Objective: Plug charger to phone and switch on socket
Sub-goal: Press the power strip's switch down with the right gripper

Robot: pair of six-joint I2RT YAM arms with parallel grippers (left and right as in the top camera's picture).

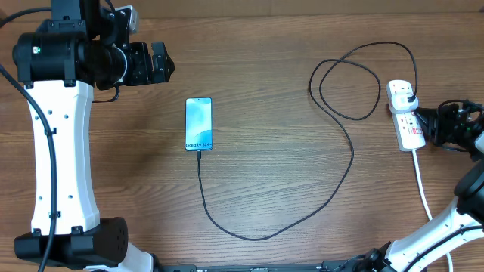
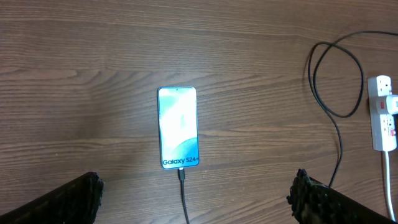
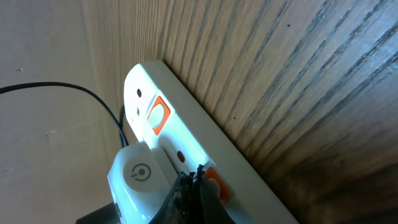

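Right gripper [image 3: 193, 185] is down on the small white rectangular power strip [image 1: 407, 117], jaws closed with nothing between them, dark tips right against the strip's top face beside an orange-red switch [image 3: 216, 182]. Whether that switch is pressed, I cannot tell. A second orange-red switch [image 3: 158, 115] sits further along the strip, untouched. That strip lies at the right edge of the brown wooden table [image 1: 265, 68], its thick white cord [image 1: 420, 181] running toward the near side.

Now the long thin black charger cable [image 1: 200, 177]: its plug end sits in the strip's far end, the line loops once just left of the strip, then sweeps near and leftward in a wide curve. Its small tip is in the near edge of the slim smartphone with the light blue-teal screen [image 1: 199, 124], which lies flat in the left-centre of the table.

Left gripper [image 1: 160, 62] hovers at the far left, fingers spread wide, holding nothing, well apart from the phone.
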